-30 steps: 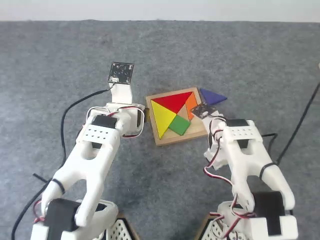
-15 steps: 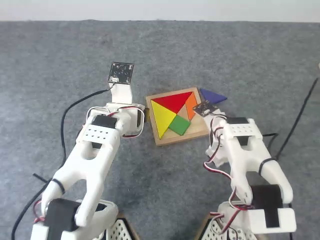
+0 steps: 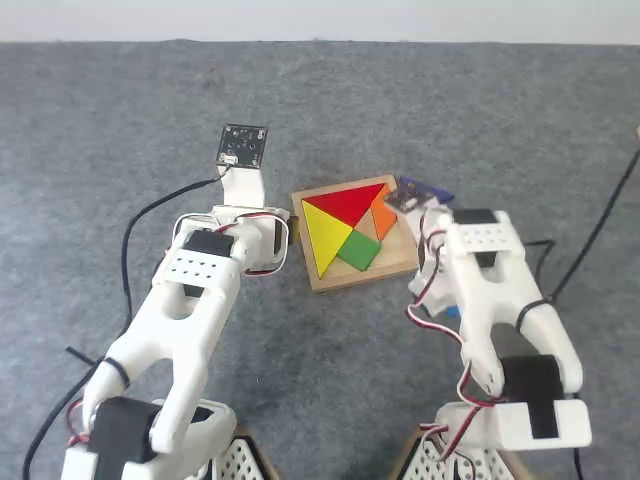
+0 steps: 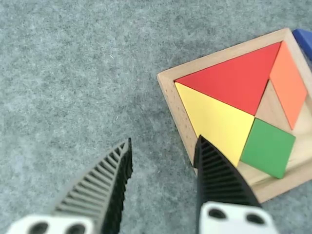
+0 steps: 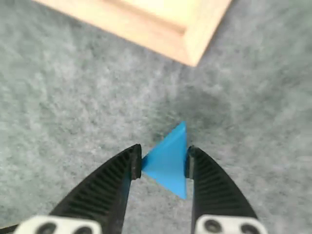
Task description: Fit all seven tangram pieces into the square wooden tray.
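Grey felt tabletop, and nearest us the right gripper [image 5: 163, 160] pinches a light blue triangle [image 5: 169, 168] near a corner of the tray [image 5: 161, 41]. We see the left gripper [image 4: 164, 144] gaping beside its rim. A red triangle [image 4: 234, 80], yellow triangle [image 4: 217, 122], green square [image 4: 268, 146] and orange piece [image 4: 287, 87] lie inside, with a dark blue triangle [image 3: 432, 190] beyond.

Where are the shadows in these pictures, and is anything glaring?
High view: even light, no hard shadows on the carpet. Left wrist view: no glare on the red triangle or yellow triangle. Right wrist view: a soft shadow between the tray and the blue triangle.
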